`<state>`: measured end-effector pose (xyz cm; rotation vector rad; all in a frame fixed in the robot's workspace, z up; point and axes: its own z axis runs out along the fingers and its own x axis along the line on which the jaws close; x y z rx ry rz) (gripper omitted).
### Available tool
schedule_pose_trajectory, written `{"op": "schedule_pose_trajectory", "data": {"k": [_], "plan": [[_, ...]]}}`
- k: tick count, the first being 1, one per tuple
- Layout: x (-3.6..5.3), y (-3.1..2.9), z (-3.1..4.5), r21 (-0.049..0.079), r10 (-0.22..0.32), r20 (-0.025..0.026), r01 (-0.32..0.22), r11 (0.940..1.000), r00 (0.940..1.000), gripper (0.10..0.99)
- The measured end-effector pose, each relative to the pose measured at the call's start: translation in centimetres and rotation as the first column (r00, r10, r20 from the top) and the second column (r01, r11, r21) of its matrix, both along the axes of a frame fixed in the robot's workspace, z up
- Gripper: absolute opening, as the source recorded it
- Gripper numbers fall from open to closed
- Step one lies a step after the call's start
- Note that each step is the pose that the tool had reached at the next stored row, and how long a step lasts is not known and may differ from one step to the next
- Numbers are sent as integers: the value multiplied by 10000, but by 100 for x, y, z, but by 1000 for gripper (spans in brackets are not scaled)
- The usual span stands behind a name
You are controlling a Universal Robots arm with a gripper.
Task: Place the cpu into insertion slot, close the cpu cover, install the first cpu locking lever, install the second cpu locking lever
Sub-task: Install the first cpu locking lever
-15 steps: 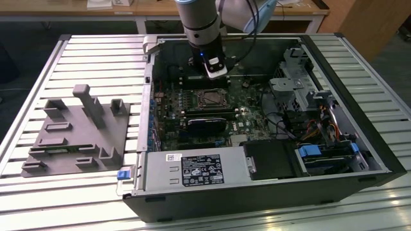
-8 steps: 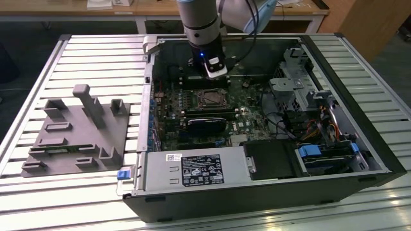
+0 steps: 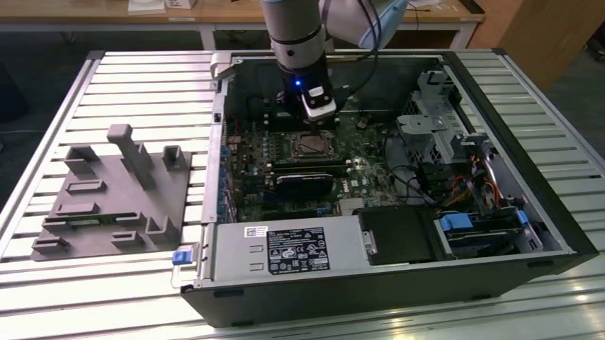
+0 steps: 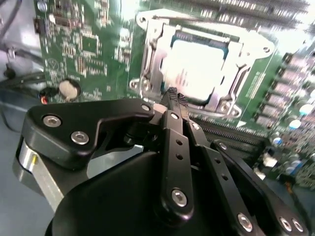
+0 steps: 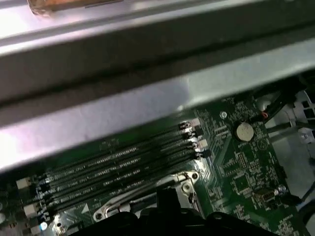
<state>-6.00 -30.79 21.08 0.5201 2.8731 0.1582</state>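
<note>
The cpu (image 4: 197, 69), a pale silvery square, lies in the insertion slot (image 3: 310, 145) on the green motherboard. The cpu cover (image 4: 156, 49), a silver frame with a cut-out centre, lies flat around the chip's face. My gripper (image 4: 173, 98) has its black fingers pressed together with nothing visible between them. Its tip hovers at the edge of the socket frame. In the exterior view the gripper (image 3: 319, 119) hangs just behind the socket inside the open computer case. The first wrist view shows a corner of the cover (image 5: 184, 183) beside the gripper's tip (image 5: 167, 196).
Black memory slots (image 5: 113, 169) run beside the socket, below the case wall (image 5: 147, 98). A coin battery (image 4: 69, 88) sits on the board. A drive cage (image 3: 444, 134) and cables fill the case's right side in the exterior view, the power supply (image 3: 288, 249) its front. A grey fixture (image 3: 113, 191) stands left.
</note>
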Motion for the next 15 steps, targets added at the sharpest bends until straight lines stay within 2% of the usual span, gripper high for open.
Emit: {"op": "schedule_pose_trajectory", "data": {"k": [5,6,7,8,11,12,13,15], "plan": [[0,-71,-1,-322,-1,-27,0,9995,10000,106],[1,-81,-2,-351,-1,-75,-2,9994,10000,106],[3,-91,-4,-356,-1,-168,-5,9994,9999,106],[5,-100,-5,-357,-1,-307,-10,9994,9995,106],[12,-122,-9,-356,-1,-774,-27,9994,9970,106],[15,-129,-11,-355,-2,-902,-30,9994,9959,106],[17,-137,-11,-358,-4,-1020,-32,9994,9948,106],[23,-152,-14,-363,-12,-1205,-32,9993,9927,106]]}}
